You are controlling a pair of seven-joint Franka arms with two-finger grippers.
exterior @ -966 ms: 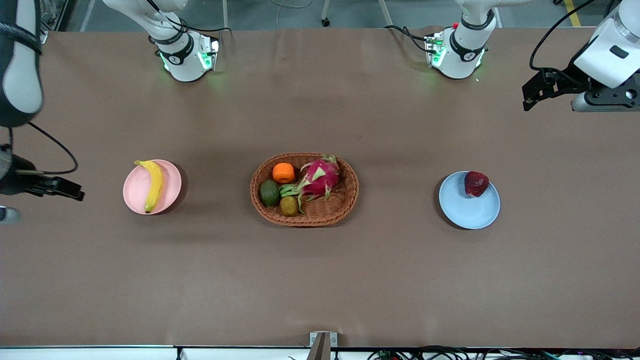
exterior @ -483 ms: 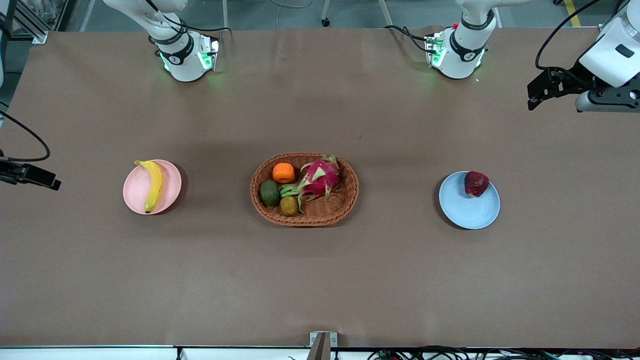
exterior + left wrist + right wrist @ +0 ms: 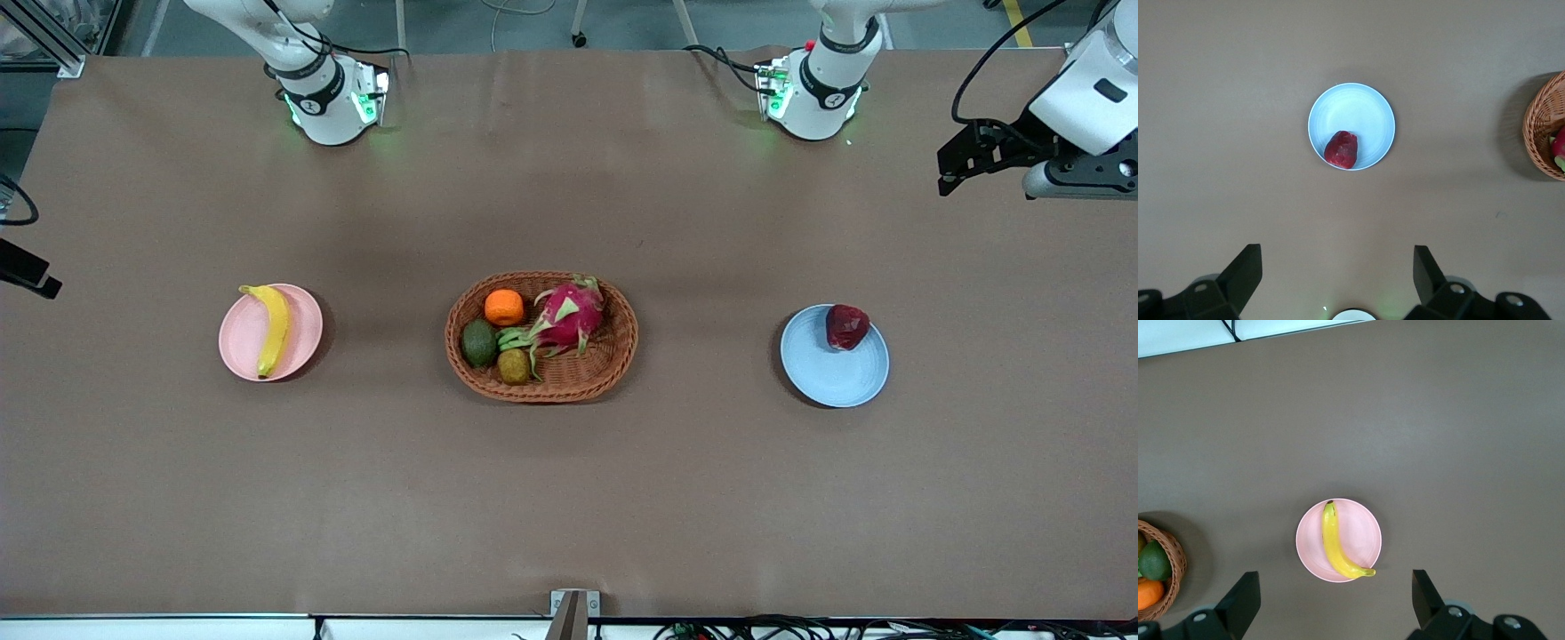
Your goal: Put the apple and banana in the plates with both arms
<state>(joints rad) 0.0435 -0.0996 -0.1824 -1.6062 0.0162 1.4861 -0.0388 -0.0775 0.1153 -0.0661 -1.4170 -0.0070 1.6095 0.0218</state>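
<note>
The banana [image 3: 273,330] lay on the pink plate [image 3: 305,344], toward the right arm's end of the worktop [image 3: 569,498] from the basket [image 3: 613,356]. The apple [image 3: 845,326] lay on the blue plate [image 3: 827,373], toward the left arm's end. Left claw [image 3: 1338,277] and right claw [image 3: 1336,600] hung high above the worktop, both wide and empty.

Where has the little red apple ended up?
The apple sits on the light blue plate, near its rim, toward the left arm's end of the table, with the wicker basket of fruit beside it at mid-table.

Wicker basket [image 3: 613,364] w/ fruit (mid-table)
</note>
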